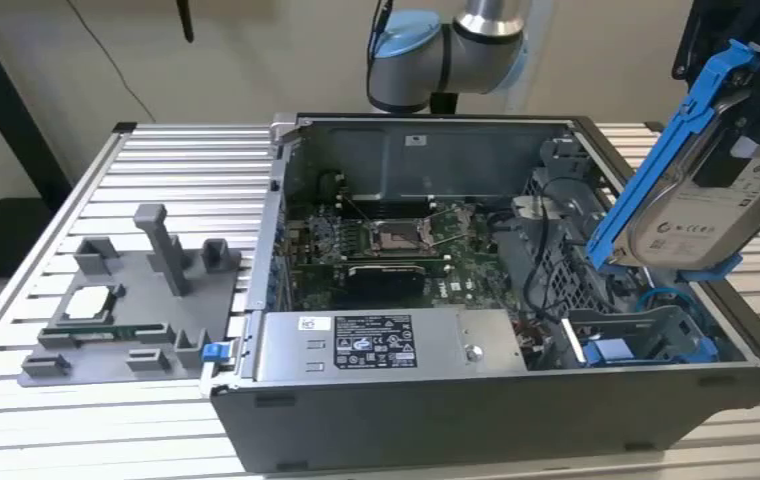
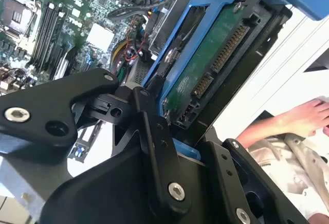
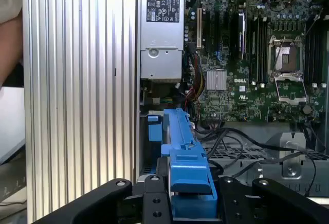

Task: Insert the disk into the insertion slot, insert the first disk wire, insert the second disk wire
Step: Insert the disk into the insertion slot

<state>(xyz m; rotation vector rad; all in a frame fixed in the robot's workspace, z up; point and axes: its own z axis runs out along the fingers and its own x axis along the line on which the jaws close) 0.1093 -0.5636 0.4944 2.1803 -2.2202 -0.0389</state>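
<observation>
Grey tray (image 1: 113, 300): blocky plastic, on the exterior view's left.
Computer case (image 1: 487, 420): open metal box, green board (image 1: 353, 245) inside.
Insertion slot (image 1: 620, 335): dark metal bay, probably this one, low in the case.
Disk (image 1: 700, 215): flat, shiny, in a blue plastic frame (image 1: 680, 120), tilted above the case.
Gripper (image 3: 189, 193): black fingers (image 3: 154, 198) squeeze the frame.
Tip: line it up straight with the slot, then slide gently.
</observation>
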